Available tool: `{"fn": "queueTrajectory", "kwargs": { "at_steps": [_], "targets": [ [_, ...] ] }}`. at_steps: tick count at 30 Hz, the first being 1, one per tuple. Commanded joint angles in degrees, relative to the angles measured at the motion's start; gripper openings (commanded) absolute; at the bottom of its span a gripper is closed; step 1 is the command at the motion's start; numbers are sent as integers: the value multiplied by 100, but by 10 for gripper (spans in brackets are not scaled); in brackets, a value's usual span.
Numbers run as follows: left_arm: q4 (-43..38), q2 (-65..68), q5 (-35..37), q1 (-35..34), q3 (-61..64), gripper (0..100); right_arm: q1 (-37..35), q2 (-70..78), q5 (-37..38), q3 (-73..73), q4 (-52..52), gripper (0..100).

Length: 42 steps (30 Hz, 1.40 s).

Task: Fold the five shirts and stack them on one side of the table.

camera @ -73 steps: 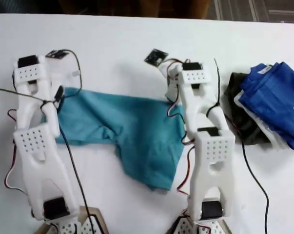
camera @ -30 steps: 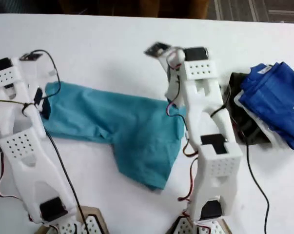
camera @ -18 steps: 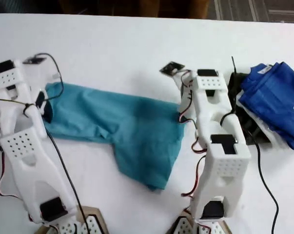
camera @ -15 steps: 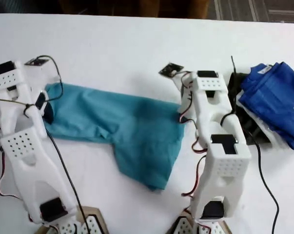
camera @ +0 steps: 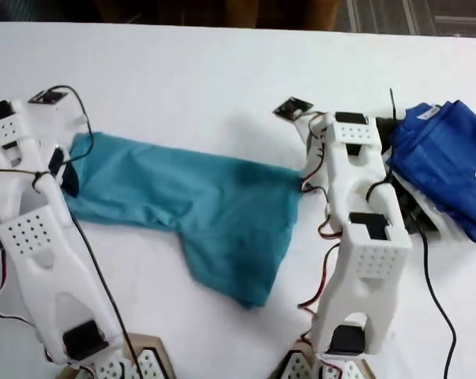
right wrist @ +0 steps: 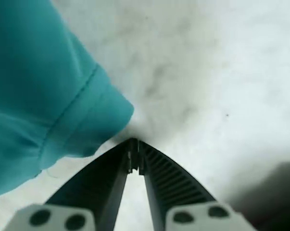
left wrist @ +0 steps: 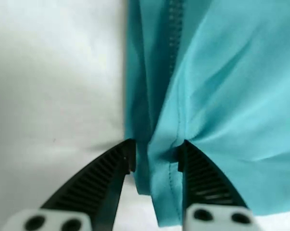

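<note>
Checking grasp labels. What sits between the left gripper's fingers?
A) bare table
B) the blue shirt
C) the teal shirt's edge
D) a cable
C: the left wrist view shows the left gripper closed around the stitched edge of the teal shirt, with fabric filling the gap between its fingers.

The left arm (camera: 32, 237) and right arm (camera: 364, 245) are stretched forward side by side, the left end effector (left wrist: 156, 155) pinching a bunched edge of the teal shirt (left wrist: 221, 86) between its black fingers (left wrist: 111, 173), the right end effector (right wrist: 136, 155) pointing down, its fingertips (right wrist: 120, 168) pressed together, empty.
</note>
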Motion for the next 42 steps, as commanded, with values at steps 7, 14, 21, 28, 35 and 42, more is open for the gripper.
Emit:
{"fn": "queueTrajectory", "kwargs": {
  "at_steps": [7, 14, 21, 28, 35, 42],
  "targets": [
    [62, -88, -53, -316, -198, 161, 145, -57, 53, -229, 31, 18],
    [35, -668, -62, -484, -198, 161, 154, -66, 44, -475, 321, 18],
    [44, -1275, -62, -571, -180, 161, 154, -66, 26, -1073, 822, 18],
    [79, -1389, -26, -571, -136, 161, 84, -75, 9, -1662, 1877, 19],
    [105, -1688, 44, -571, 163, 161, -119, -673, -475, -2022, 2914, 19],
    [70, -3411, 105, -273, 2554, 161, -822, -2642, -677, -1398, 2914, 19]
  ]
}}
